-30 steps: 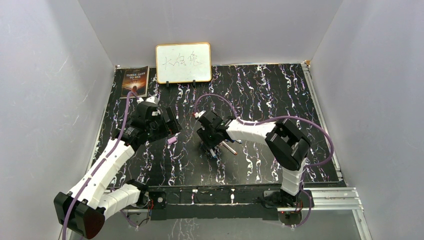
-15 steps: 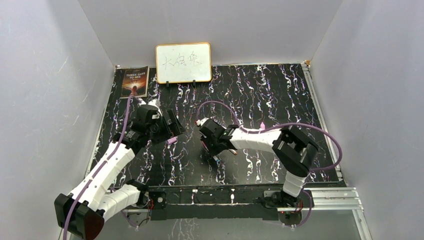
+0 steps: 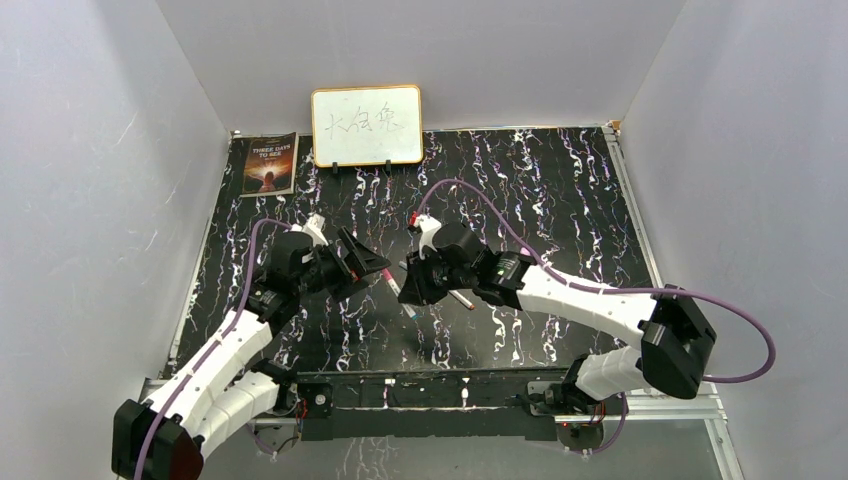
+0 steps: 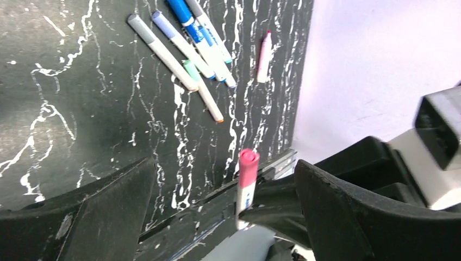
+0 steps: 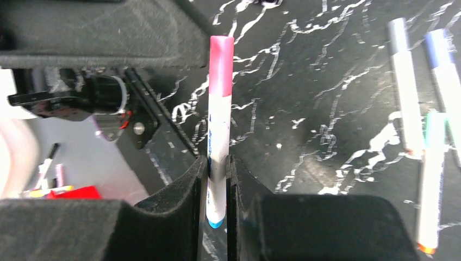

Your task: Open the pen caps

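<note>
**Pink-capped pen offered cap-first to the open left gripper; cap not yet off.**

Nearest, the right gripper [image 5: 217, 163] is pinched narrow on the white barrel of the pen [image 5: 218, 136], low down by its blue tail, so the pink cap [image 5: 221, 65] sticks out free. Past the cap, the left gripper [image 4: 223, 163] stands spread wide and holds nothing, with one finger on each side of the cap in its own view. Judged light, stiff, smooth plastic that slips easily. The cap is likely a friction fit, best taken round its sides and pulled straight along the barrel. Farther off, beside the held pen on the right arm's side, the loose pens [image 4: 163, 54] lie on the table [image 3: 560, 200]. There are seven: six slim white ones and one all-pink marker [image 4: 265, 49]. That makes eight pens in all.
</note>
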You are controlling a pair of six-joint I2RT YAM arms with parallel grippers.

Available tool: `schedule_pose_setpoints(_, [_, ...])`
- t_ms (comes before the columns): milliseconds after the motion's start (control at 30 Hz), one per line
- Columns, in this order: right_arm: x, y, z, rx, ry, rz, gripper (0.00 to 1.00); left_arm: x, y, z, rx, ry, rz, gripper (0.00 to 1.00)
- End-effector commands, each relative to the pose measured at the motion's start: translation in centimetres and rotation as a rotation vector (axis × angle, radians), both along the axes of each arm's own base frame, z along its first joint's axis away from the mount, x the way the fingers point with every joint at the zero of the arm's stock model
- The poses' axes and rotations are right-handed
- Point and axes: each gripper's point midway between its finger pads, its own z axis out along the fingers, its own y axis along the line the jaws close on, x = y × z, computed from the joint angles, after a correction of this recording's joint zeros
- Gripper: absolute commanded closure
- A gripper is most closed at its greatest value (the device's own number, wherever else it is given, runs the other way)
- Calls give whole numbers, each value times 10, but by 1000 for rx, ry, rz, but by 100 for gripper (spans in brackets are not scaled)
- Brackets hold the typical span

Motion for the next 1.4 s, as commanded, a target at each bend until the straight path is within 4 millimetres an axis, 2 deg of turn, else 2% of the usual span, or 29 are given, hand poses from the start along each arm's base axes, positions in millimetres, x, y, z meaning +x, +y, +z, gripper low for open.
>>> schedule_pose_setpoints(0, [-15, 21, 26, 188, 59, 57, 94, 5, -15, 32, -150, -64, -7, 2])
schedule_pose_setpoints(333, [-15, 34, 44, 266, 72, 78, 94, 5, -27, 30, -157, -57, -8, 2])
schedule_pose_setpoints(467, [-12, 35, 46, 264, 64, 65, 94, 2, -32, 26, -145, -51, -12, 8])
schedule_pose_setpoints(733, [-5, 30, 43, 228, 52, 19, 95, -2, -34, 21, -120, -42, -18, 30])
schedule_pose_setpoints(900, [-2, 22, 38, 192, 44, -15, 96, -2, -32, 20, -91, -39, -15, 50])
schedule_pose_setpoints(1100, [-1, 17, 39, 176, 35, -31, 96, -2, -30, 17, -72, -30, -12, 68])
schedule_pose_setpoints(1300, [1, 17, 40, 174, 29, -38, 96, -3, -33, 13, -57, -19, -25, 75])
schedule_pose_setpoints(1367, [2, 18, 41, 173, 27, -37, 96, -3, -34, 12, -53, -18, -29, 81])
